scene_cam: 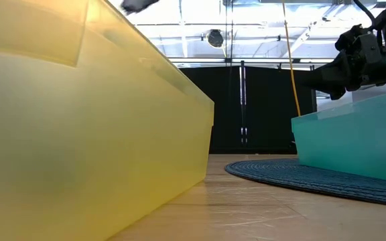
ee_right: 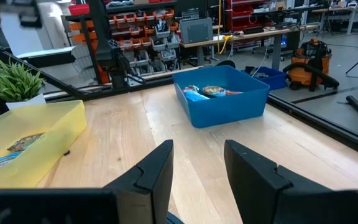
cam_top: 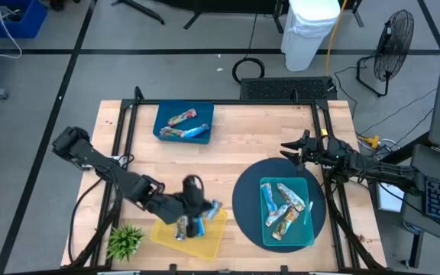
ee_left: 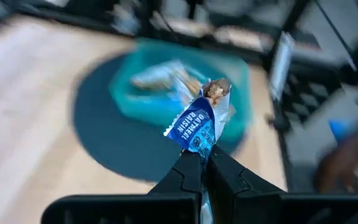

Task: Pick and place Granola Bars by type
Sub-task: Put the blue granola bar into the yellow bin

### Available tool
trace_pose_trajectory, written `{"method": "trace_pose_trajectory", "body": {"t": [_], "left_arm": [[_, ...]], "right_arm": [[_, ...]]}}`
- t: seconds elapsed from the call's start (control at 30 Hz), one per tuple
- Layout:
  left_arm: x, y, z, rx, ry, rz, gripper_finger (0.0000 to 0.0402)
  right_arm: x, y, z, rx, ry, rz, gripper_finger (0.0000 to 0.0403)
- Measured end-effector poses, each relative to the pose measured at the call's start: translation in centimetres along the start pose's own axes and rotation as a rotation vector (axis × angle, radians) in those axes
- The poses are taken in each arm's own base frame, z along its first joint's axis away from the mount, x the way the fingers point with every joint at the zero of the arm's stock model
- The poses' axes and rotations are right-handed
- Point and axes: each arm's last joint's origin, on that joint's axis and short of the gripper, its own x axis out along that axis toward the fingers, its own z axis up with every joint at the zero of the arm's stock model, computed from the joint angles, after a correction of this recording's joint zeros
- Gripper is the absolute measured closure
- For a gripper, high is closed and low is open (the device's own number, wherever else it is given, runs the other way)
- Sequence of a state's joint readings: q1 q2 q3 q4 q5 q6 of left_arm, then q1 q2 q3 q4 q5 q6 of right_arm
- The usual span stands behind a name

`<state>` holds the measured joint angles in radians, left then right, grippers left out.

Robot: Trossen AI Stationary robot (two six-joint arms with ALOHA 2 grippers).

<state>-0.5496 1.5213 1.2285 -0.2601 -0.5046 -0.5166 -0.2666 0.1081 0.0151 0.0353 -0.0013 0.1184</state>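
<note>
Wooden tabletop (cam_top: pixel 228 156), three trays and a potted plant (cam_top: pixel 125 240) at its near left corner. Yellow tray (cam_top: pixel 163 233), near left: one multicoloured bar (ee_right: pixel 22 143) and a blue one lay inside. Left pincer (ee_left: pixel 202 163) hung over this tray's right end, fingers pressed together on the tail of a blue-silver bar (ee_left: pixel 199 121) printed "oatmeal raisin", the bar clear of the tray floor. Blue tray (cam_top: pixel 164 116), far side: a few bars (cam_top: pixel 186 126) lay within, multicoloured ones among them. Teal tray (cam_top: pixel 304 237), seated on a round dark mat (cam_top: pixel 243 202) at the right: several blue-silver bars (cam_top: pixel 283 205) lay heaped inside. Right pincer (ee_right: pixel 197 160) waited beyond the mat's far right edge, fingers parted with nothing between them.
</note>
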Motion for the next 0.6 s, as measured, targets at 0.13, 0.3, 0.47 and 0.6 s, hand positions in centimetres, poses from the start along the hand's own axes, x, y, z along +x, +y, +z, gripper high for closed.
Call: {"method": "trace_pose_trajectory", "body": {"t": [0.13, 0.3, 0.47, 0.6], "left_arm": [[1.7, -1.0, -1.9, 0.049, 0.107, -0.065, 0.0394], [4.2, -0.7, -3.7, 0.046, 0.217, -0.060, 0.0394], [6.3, 0.0, -5.0, 0.007, 0.324, -0.076, 0.0394], [8.0, 0.6, -5.9, 0.004, 0.370, -0.086, 0.0389]], "right_arm": [[0.0, 0.0, 0.0, 0.000, 0.000, 0.000, 0.0268], [0.0, 0.0, 0.0, 0.000, 0.000, 0.000, 0.0268], [0.0, 0.0, 0.0, 0.000, 0.000, 0.000, 0.0268], [0.0, 0.0, 0.0, 0.000, 0.001, 0.000, 0.0268]]}}
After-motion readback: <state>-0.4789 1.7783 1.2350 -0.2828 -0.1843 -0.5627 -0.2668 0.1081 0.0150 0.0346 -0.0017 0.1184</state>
